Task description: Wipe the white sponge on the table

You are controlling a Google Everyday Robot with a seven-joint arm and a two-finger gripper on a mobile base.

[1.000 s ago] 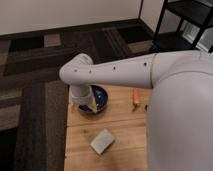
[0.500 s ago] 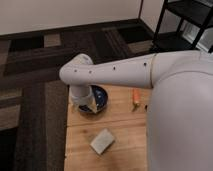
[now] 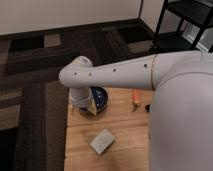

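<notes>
The white sponge [image 3: 102, 141] lies flat on the table [image 3: 122, 127], well apart from the hand [image 3: 86, 106]. The hand hangs beside 1 blue bowl [image 3: 101, 96], and it is partly open, not clenched.

Arm [image 3: 115, 75], jaws and blue bowl [image 3: 101, 96] crowd the counter's [image 3: 122, 122] far left corner; open wood surrounds the white sponge [image 3: 102, 140]
</notes>
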